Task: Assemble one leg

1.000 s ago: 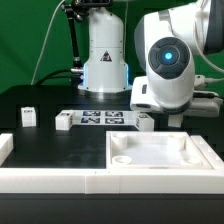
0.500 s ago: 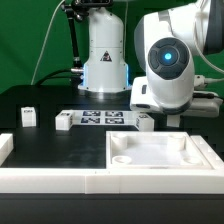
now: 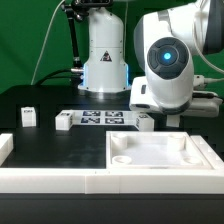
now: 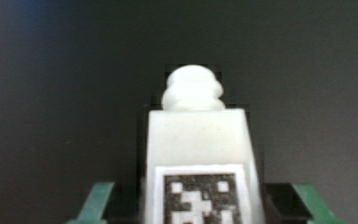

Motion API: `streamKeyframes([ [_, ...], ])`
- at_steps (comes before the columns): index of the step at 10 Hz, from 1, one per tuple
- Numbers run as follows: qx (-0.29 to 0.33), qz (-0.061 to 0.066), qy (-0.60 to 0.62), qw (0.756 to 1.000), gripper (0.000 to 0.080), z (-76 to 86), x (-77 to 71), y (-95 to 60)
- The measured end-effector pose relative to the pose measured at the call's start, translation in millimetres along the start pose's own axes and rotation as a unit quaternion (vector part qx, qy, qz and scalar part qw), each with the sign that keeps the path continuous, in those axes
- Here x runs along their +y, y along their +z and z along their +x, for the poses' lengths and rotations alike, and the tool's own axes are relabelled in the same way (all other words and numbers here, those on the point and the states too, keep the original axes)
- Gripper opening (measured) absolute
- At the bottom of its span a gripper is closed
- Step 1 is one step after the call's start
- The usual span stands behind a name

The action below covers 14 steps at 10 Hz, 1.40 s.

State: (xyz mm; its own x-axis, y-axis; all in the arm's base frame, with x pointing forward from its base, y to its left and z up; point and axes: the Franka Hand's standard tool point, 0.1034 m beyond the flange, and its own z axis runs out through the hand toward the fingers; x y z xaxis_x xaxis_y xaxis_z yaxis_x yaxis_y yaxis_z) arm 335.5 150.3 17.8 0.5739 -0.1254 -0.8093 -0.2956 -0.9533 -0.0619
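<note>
In the wrist view a white leg (image 4: 202, 150) with a black-and-white tag on its face and a rounded peg on its end stands between my green fingertips (image 4: 101, 205). My gripper (image 4: 201, 207) is closed on it. In the exterior view this leg (image 3: 145, 122) stands on the black table below the arm's wrist, and the fingers are hidden there. Two more legs (image 3: 28, 116) (image 3: 63, 122) stand apart at the exterior view's left.
The marker board (image 3: 100, 119) lies between the legs. A large flat white panel (image 3: 160, 150) with round corner sockets lies in front. Low white walls (image 3: 60, 180) run along the near edge. The robot base (image 3: 104, 55) stands behind.
</note>
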Motion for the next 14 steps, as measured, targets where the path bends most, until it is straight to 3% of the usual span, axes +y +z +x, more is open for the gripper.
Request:
streamKeyframes([
  [2,0.006,0.007,-0.017,1.000,0.0287,-16.2,-2.7,-39.8],
  [4,0.029,0.012,-0.024,0.999,0.0287,-21.6,-7.1,-63.3],
  [5,0.031,0.012,-0.023,0.999,0.0287,-22.1,-6.0,-60.4],
  [7,0.122,0.015,-0.025,0.992,0.0287,-11.6,-9.1,-64.2],
  [8,0.169,0.012,-0.028,0.985,0.0287,-7.4,-8.1,-64.1],
  [9,0.242,-0.006,-0.042,0.969,0.0287,7.1,-4.1,-58.5],
  [10,0.260,-0.022,-0.054,0.964,0.0287,2.8,4.1,-57.6],
  [11,0.313,-0.024,-0.062,0.948,0.0287,5.6,8.9,-77.7],
  [13,0.364,-0.030,-0.083,0.927,0.0287,2.5,12.3,-103.7],
  [14,0.404,-0.024,-0.086,0.910,0.0287,3.6,7.5,-117.5],
])
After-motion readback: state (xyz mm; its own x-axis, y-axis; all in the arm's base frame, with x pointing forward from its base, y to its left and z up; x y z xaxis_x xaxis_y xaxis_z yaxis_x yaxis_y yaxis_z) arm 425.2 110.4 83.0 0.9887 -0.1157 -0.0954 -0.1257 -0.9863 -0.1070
